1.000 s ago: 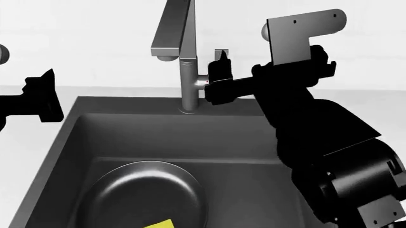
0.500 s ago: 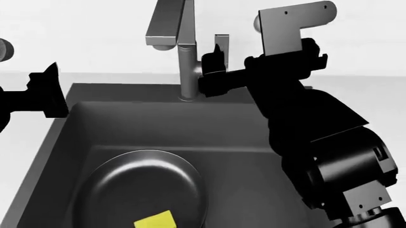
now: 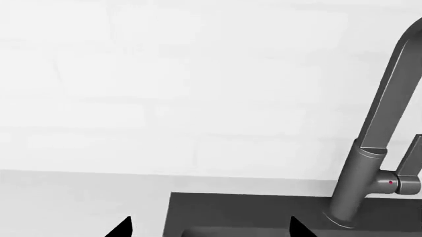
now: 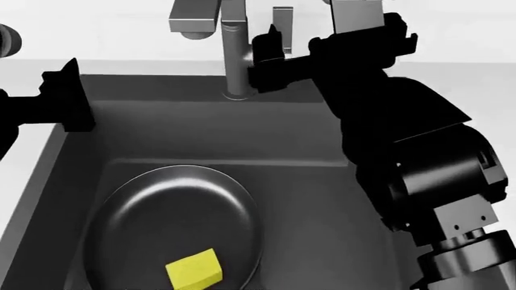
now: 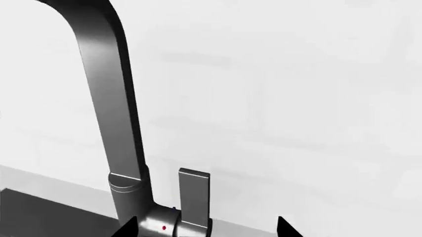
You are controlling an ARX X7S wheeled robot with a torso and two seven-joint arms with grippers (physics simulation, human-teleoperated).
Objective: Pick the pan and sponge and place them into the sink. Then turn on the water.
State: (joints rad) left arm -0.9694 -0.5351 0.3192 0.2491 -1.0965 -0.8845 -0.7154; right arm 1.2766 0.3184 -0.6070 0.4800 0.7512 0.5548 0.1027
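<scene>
We see the round dark grey frying pan [image 4: 179, 226] lying in the bottom of the deep rectangular dark grey sink [image 4: 306, 139], with the small bright yellow sponge block [image 4: 193, 269] resting inside the pan near its front edge. So both placements look done, and only the water is left.

Compared with a second ago, the sink and the tall square grey faucet [image 4: 232, 51] sit higher in the head view, and more of the pan and sponge shows, so the view has tilted down or drawn closer. Our right gripper [image 4: 264, 55] has kept pace with the faucet and is just beside its flat upright side lever [image 5: 193, 197]. In the right wrist view the two fingertips stand spread, with the lever and the faucet's side stub between them. The lever stands upright and no stream falls from the spout, so we judge the water is not yet on.

Our left gripper [image 4: 69, 99] hangs over the sink's left rim, fingertips apart in its wrist view and holding nothing.

Next we would judge a nudge of the lever is needed; a glancing contact could slip off its narrow edge.
</scene>
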